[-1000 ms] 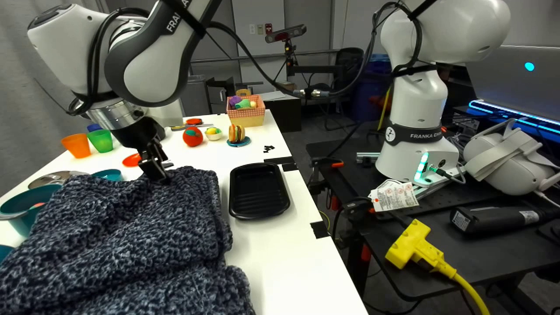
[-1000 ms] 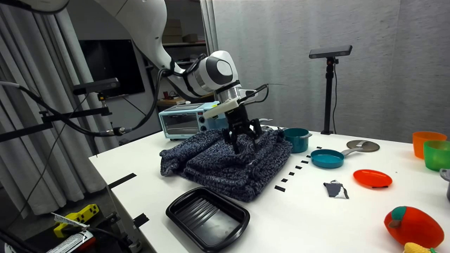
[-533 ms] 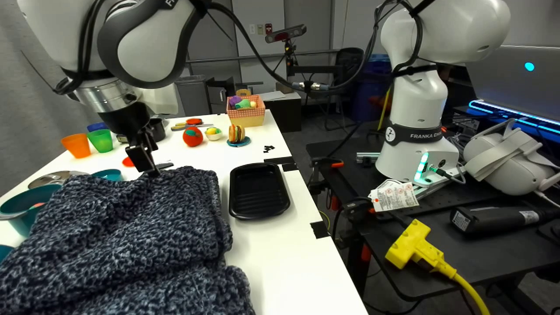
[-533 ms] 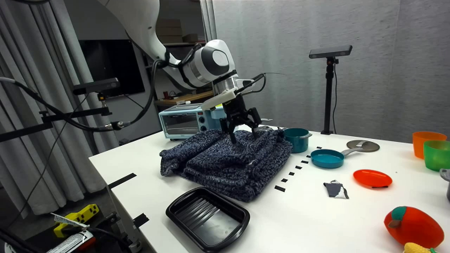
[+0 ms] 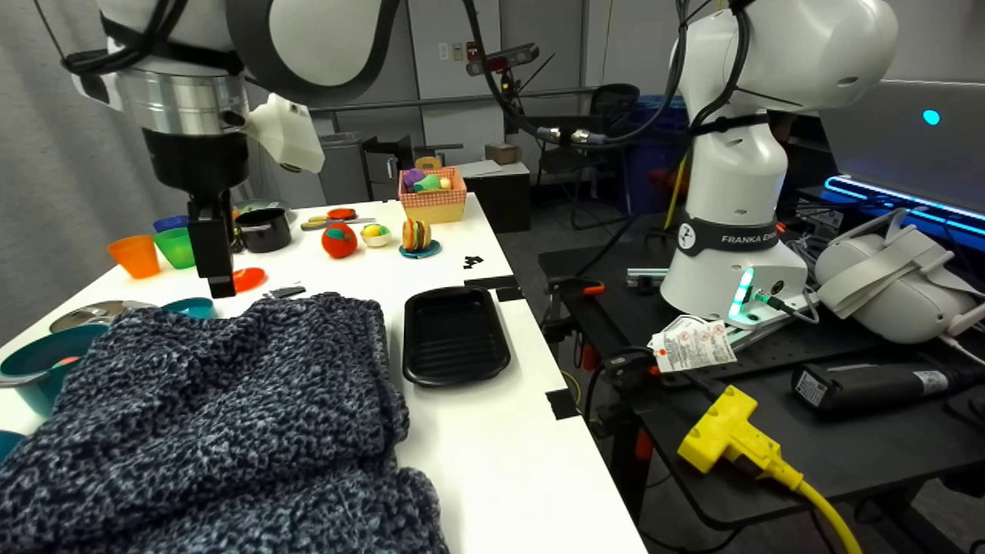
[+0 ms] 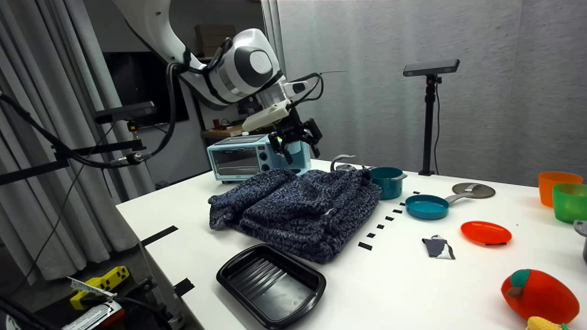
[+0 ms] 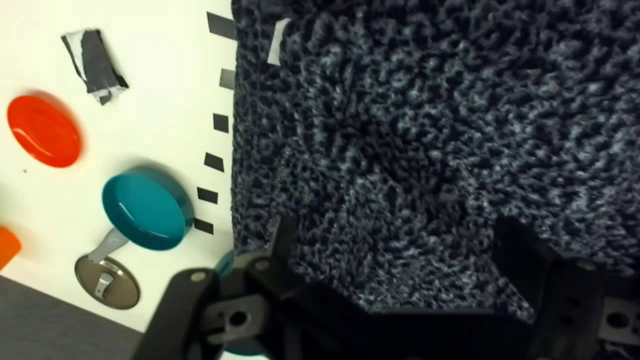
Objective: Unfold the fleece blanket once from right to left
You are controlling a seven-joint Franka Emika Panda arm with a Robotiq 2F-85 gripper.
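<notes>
The fleece blanket is dark navy-and-grey speckled and lies folded and rumpled on the white table in both exterior views (image 5: 231, 415) (image 6: 298, 211). It fills most of the wrist view (image 7: 425, 125), with a small white tag (image 7: 277, 42) near its left edge there. My gripper is open and empty. In an exterior view (image 6: 301, 156) its two fingers are spread and hang above the blanket's far part, clear of it. In an exterior view (image 5: 222, 289) it shows side-on above the blanket's far edge. In the wrist view (image 7: 395, 225) the fingertips stand wide apart with only blanket behind them.
A black tray (image 6: 270, 286) lies close beside the blanket. A teal pot (image 6: 386, 182) stands against its far corner, near a teal pan (image 6: 426, 206). A light blue toaster oven (image 6: 238, 161) stands behind the blanket. A red plate (image 6: 486, 233) lies farther off.
My open gripper has risen from down at the blanket's surface to above it, moving up and left in both exterior views. The blanket shows no clear change in shape.
</notes>
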